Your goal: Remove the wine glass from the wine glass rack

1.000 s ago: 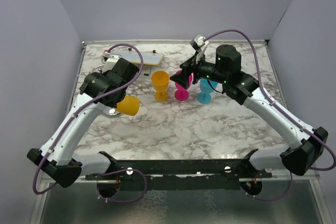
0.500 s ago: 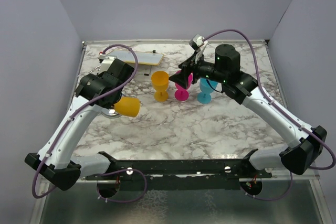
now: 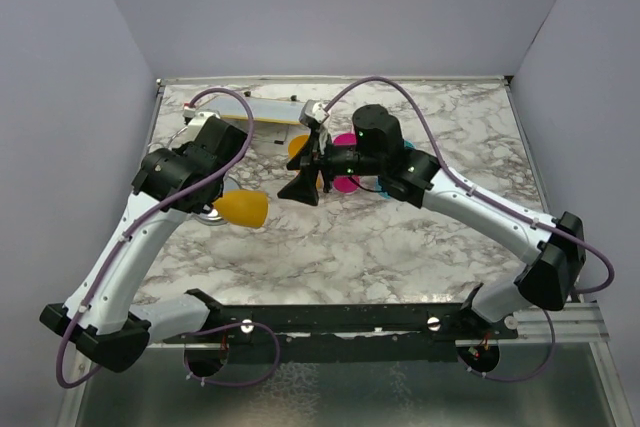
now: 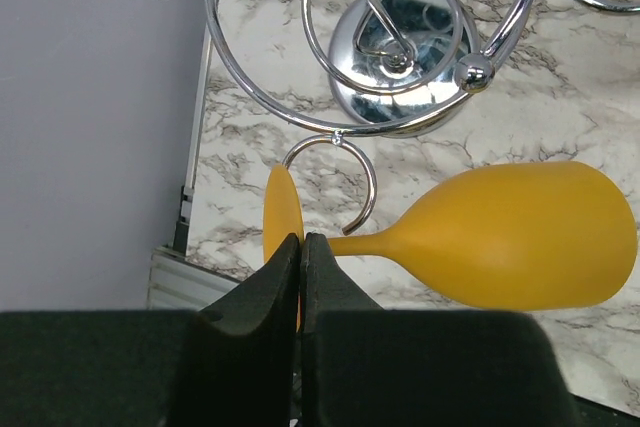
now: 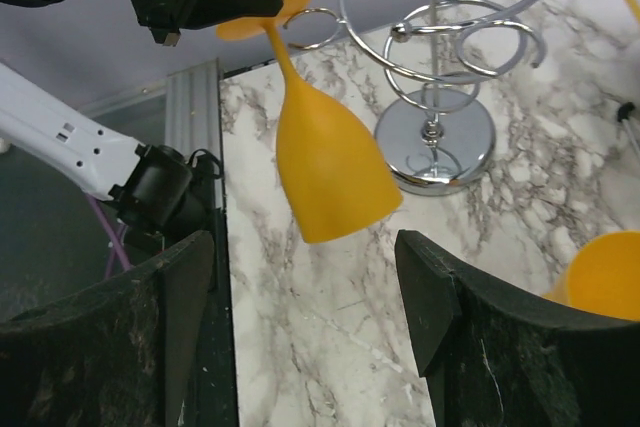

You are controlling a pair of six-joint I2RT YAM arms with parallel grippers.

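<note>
Two arms are reaching over the marble counter [image 3: 400, 247]. Close to the left edge, about midway between the near and far edges, the wine glass rack [image 4: 400, 77] is standing upright on its shiny domed base, with thin wire arms curling out above it. Over the rack, the left gripper [image 4: 301, 243] is pinching the thin round foot of the yellow wine glass [image 4: 500, 237], its jaws drawn almost together on the disc. The glass is tilted steeply above the counter, foot toward the left edge and bowl pointing down toward the middle. Its stem is sitting at the open end of one of the rack's small wire rings; I cannot tell whether stem and ring are touching. A flat board [image 3: 265, 112] is lying along the far edge, left of centre. Right of the yellow glass, the right gripper [image 5: 302, 243] is hovering with its fingers spread wide and holding nothing, its opening facing the bowl but apart from it. Behind that gripper, toward the far edge, an orange glass [image 5: 600, 282], a pink glass [image 3: 346, 183] and a blue glass [image 3: 405, 147] are sitting in a row, each partly hidden by the right arm.
</note>
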